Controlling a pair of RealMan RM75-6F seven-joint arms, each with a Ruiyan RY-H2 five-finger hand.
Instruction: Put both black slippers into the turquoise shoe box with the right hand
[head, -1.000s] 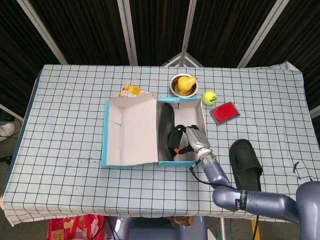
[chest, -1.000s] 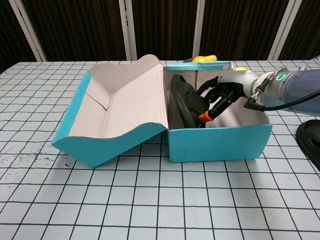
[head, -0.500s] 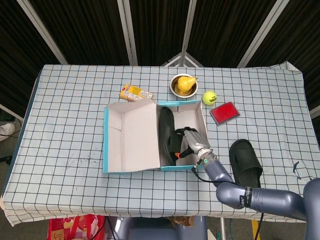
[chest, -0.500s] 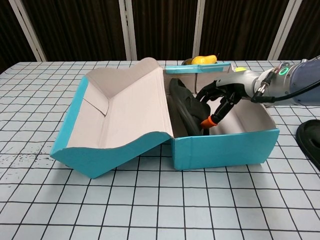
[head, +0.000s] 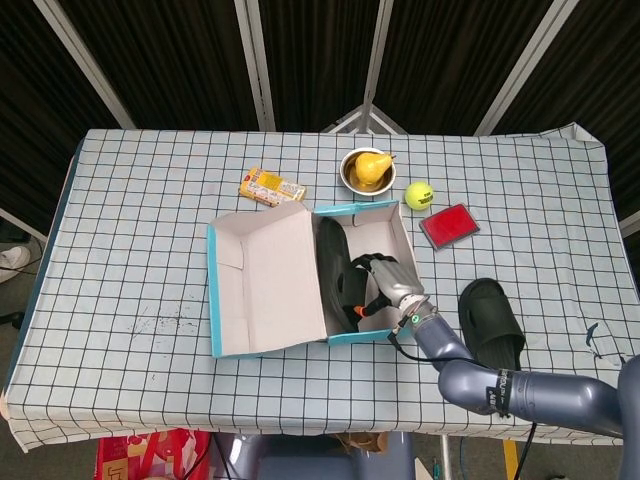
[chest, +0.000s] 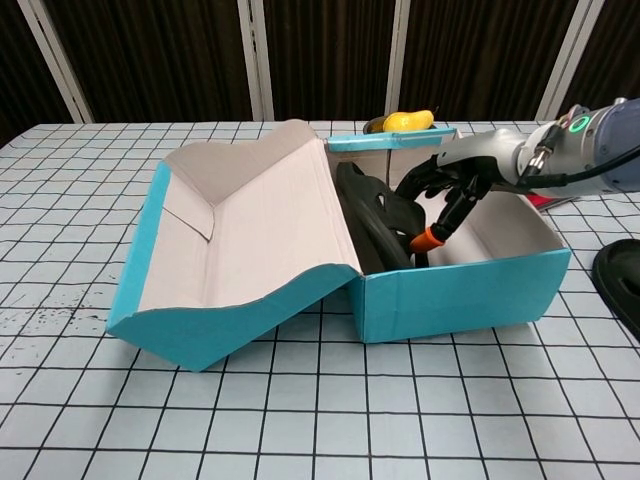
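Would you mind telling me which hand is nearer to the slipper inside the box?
Right: the right hand reaches into the box, fingers on the slipper. The left hand appears in neither view.

Turquoise shoe box (head: 365, 211) lies open mid-table, lid flap (head: 265, 280) spread toward 9 o'clock. One black slipper (head: 334, 265) is stood on edge inside, released but still touched by the right hand (head: 388, 283). Second slipper (head: 490, 318) is seen flat on the cloth at 3 o'clock, near the box but apart from it.

turquoise box (chest: 455, 298) (black slipper (chest: 372, 215) inside)
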